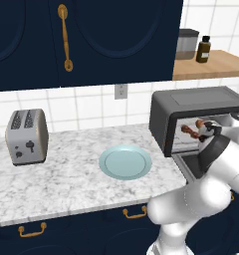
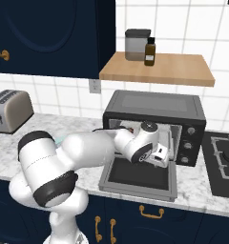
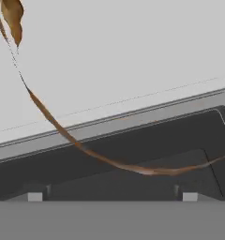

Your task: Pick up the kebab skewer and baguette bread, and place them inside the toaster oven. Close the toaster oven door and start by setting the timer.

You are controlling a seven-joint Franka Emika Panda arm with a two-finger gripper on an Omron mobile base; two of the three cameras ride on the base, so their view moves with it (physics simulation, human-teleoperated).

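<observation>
White and grey marble is forming the countertop (image 1: pixel 66 184), and the toaster oven (image 2: pixel 154 125) is sitting on it at the right, below a wooden shelf (image 2: pixel 159 69) carrying a grey canister (image 2: pixel 137 44) and a dark bottle (image 2: pixel 150 52). The toaster oven door (image 2: pixel 139 178) is lying folded down flat, projecting over the counter edge toward the cabinets. The white arm is reaching across the open door, and the gripper (image 2: pixel 159 155) is positioned at the oven mouth, just above the lowered door. Its jaws are standing released at full spread, gripping nothing. The kebab skewer (image 1: pixel 189 130) is resting inside the oven cavity, visible in the left base view as reddish-brown chunks next to the wrist. In the hand view, a thin brown streak is curving across the pale interior and the dark frame; what it belongs to cannot be told. The baguette bread cannot be made out. A pale blue plate (image 1: pixel 125 162) is lying bare on the counter left of the oven. A silver two-slot toaster (image 1: pixel 27 136) is standing well apart at the far left, against the tiled wall.
</observation>
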